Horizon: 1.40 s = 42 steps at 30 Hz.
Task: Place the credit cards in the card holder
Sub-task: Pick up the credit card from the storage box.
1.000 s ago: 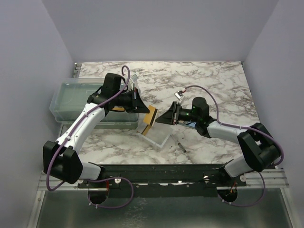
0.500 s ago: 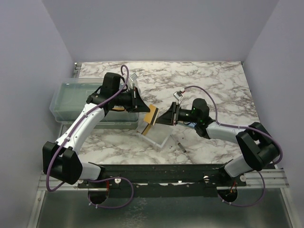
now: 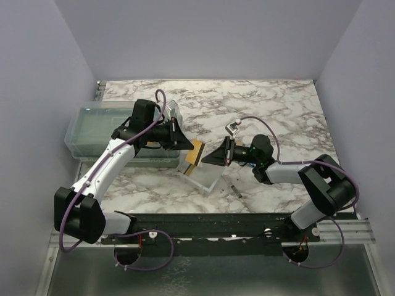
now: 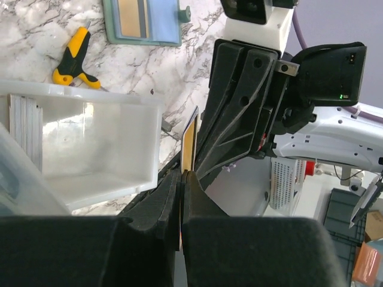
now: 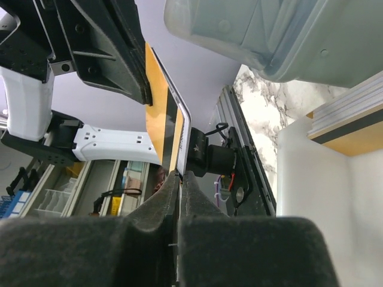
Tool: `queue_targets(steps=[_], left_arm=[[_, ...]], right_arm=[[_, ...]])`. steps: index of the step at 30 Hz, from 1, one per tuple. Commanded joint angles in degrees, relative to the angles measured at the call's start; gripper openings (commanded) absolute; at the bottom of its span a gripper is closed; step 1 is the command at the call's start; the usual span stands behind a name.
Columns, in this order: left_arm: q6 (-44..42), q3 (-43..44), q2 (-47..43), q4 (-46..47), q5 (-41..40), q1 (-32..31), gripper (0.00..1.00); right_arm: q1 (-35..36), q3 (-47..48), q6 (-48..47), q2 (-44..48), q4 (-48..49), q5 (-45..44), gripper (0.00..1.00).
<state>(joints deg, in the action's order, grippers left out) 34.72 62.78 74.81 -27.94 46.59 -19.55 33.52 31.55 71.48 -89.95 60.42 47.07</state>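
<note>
A gold credit card [image 3: 196, 151] with a black stripe is held on edge above the clear tray, between both grippers. My left gripper [image 3: 189, 148] is shut on its left end; in the left wrist view the card [image 4: 190, 139] rises edge-on from the closed jaws [image 4: 181, 178]. My right gripper [image 3: 208, 156] is shut on the opposite end, the card [image 5: 163, 122] sticking up from its pressed fingers [image 5: 179, 177]. The card holder [image 4: 143, 21] lies open on the marble, grey-green with a pale blue inside and a tan card in it.
A small clear tray [image 3: 200, 176] sits below the card, with a stack of cards [image 5: 353, 134] along one wall. The large translucent lidded box [image 3: 99, 126] stands at the left. A yellow-handled tool [image 4: 75, 51] lies near the holder. A small dark object [image 3: 235, 189] lies right of the tray.
My right gripper has shifted slightly at the card and shut on its free end. The left gripper kept its grip and stayed almost still.
</note>
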Motion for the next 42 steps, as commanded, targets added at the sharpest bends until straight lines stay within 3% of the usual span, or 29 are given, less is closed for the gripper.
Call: queue_targets(steps=[1,13,20,29,37,39,42], left_arm=[[0.18,-1.64,-1.85,0.64,-2.38,0.11,0.0],[-1.96,-2.5,-2.51,-1.71,-8.85,0.08,0.0],[-4.0,-2.05,-2.56,-3.65,-11.6,0.13,0.0],[-5.4,0.97,-3.41,-4.43,-13.54,0.13,0.0],[-6.99,2.17,-4.08,-6.59,-15.35,0.11,0.0],[-7.03,2.16,-3.95,-6.6,-14.7,0.13,0.0],[-7.02,2.57,-3.29,-6.4,-13.68,0.04,0.0]], right_arm=[[0.47,-2.69,1.31,-1.21,5.92,-0.96,0.0],[0.48,-5.89,-1.64,-0.71,-0.26,-3.49,0.0],[0.49,-2.42,-12.35,4.44,-20.61,-7.12,0.0],[4.86,14.35,-29.82,3.22,-58.47,-18.59,0.0],[8.03,17.35,-32.65,2.78,-66.65,-26.96,0.0],[8.2,17.84,-34.09,3.03,-68.59,-26.48,0.06],[8.23,19.04,-36.23,3.98,-72.46,-26.49,0.28]])
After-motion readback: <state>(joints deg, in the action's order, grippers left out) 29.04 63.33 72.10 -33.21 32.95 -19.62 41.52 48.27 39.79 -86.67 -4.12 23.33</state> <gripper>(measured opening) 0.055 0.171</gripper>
